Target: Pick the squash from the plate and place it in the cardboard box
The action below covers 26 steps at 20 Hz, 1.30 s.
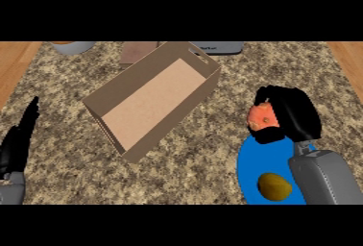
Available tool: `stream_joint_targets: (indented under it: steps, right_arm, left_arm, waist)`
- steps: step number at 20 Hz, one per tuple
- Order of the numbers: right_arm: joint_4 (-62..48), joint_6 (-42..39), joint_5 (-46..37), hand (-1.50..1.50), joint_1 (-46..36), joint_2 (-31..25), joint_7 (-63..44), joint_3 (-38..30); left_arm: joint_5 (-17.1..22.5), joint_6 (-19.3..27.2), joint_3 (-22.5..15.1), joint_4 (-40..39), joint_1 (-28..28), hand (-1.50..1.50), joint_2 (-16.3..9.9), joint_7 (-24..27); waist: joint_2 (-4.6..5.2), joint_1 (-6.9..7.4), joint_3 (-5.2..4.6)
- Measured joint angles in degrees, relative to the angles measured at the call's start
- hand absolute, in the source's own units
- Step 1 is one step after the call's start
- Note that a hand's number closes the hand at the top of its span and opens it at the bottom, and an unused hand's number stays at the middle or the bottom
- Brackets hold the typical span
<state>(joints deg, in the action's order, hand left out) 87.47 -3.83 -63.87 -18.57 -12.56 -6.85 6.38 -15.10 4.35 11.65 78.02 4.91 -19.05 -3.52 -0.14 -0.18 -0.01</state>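
Holding the squash (260,116) above the upper rim of the plate (262,156), the right hand (291,115) curls round it.

Black fingers hide most of the orange squash; only its left side shows. The blue plate is cut off at the lower edge and partly covered by the grey forearm; a brown potato (274,186) lies on it. The cardboard box (152,98) sits open to the left on the speckled tabletop (205,163). The left hand (18,139) rests at the left edge, fingers straight.
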Motion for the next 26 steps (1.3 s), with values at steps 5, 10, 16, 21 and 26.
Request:
stream_joint_targets:
  steps: [5,10,16,21,26]
  right_arm:
    - [5.1,0.2,0.6,1.50,-3.3,2.0,0.9,1.5]
    - [5.8,-3.9,3.1,1.50,-8.9,6.0,-0.9,2.4]
    - [-1.5,-2.8,8.7,1.50,-20.7,11.0,-8.6,3.5]
    - [-12.5,3.9,15.1,1.50,-30.3,12.1,-13.8,4.9]
    - [-27.4,10.1,22.3,1.50,-39.7,12.4,-13.7,4.1]
  left_arm:
    - [0.3,-0.7,0.6,-1.1,1.2,0.00,-0.5,0.0]
    - [0.0,-1.0,0.6,-0.8,1.0,0.00,-0.2,0.2]
    - [-0.5,-1.0,0.2,-0.8,2.1,0.00,0.1,-0.4]
    - [-0.5,-1.3,0.1,0.0,0.9,0.00,0.4,0.7]
    - [-1.2,-0.9,-0.5,-1.3,2.9,0.00,1.0,0.7]
  waist:
    - [0.05,0.13,0.00]
    - [0.08,0.37,-0.01]
    - [0.23,1.08,-0.01]
    - [0.35,1.81,-0.01]
    - [0.66,2.52,-0.02]
